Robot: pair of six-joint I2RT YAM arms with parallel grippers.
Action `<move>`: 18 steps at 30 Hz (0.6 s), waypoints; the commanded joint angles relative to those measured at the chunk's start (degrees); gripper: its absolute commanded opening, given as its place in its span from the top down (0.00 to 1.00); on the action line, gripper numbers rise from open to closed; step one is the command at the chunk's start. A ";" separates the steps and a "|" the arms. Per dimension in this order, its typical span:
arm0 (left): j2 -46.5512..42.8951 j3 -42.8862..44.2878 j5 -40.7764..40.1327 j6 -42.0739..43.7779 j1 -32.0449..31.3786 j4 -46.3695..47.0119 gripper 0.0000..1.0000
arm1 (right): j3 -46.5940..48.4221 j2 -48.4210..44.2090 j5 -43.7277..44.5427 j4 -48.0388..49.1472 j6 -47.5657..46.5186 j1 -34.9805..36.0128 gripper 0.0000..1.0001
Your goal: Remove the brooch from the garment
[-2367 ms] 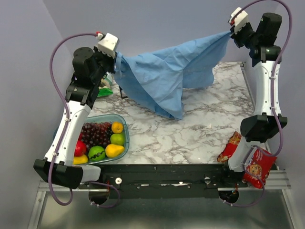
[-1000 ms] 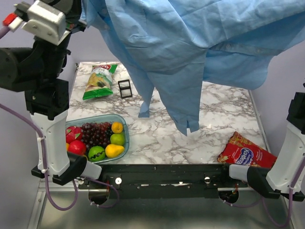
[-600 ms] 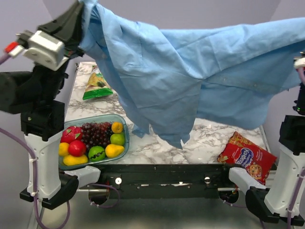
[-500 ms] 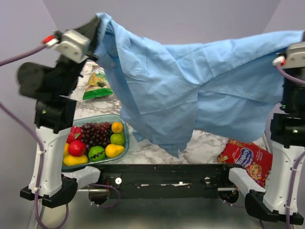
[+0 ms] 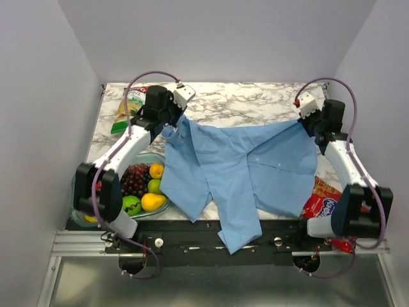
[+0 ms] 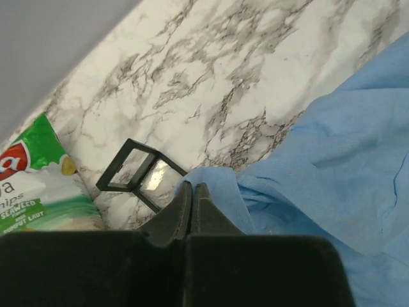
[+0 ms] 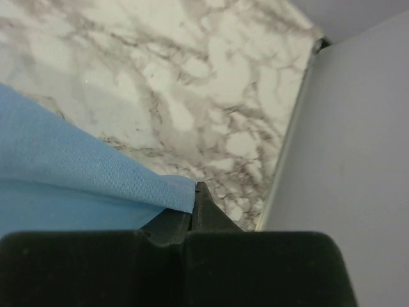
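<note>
Lilac walls enclose a marble tabletop where a light blue shirt lies spread front-up, collar toward the far left, one tail hanging over the near edge. The left gripper is clenched on a fold of cloth at the collar end; the right gripper is pinched shut on the opposite corner, so the fabric stretches between them. A tray of fruit sits just beside the shirt's left edge, and a red snack packet peeks out at its right.

No brooch shows in any view, so the step in hand appears to be laying the shirt flat to expose it. Doing that well likely means keeping even tension at both corners, setting the cloth down without wrinkles, then letting go and searching the chest and collar, where a pin may be folded under.

Only the overhead view gives the whole shirt and button line. The left wrist view alone reveals a small black frame on the table below the gripped fold, next to a green snack bag; the right wrist view shows the thin hem caught at its fingertips and bare marble beyond.
</note>
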 commanded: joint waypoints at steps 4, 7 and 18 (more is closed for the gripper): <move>13.86 17.02 -7.94 -1.94 -0.06 -4.56 1.00 | 15.06 14.59 1.81 0.02 5.92 -0.27 0.82; 14.66 17.39 -6.45 -4.66 -0.32 -4.92 1.00 | 18.59 14.87 -2.47 -4.55 6.19 -0.18 0.60; 15.71 17.65 -3.54 -7.83 -2.17 -7.45 1.00 | 0.41 -10.33 -32.45 -35.70 -25.39 13.86 0.39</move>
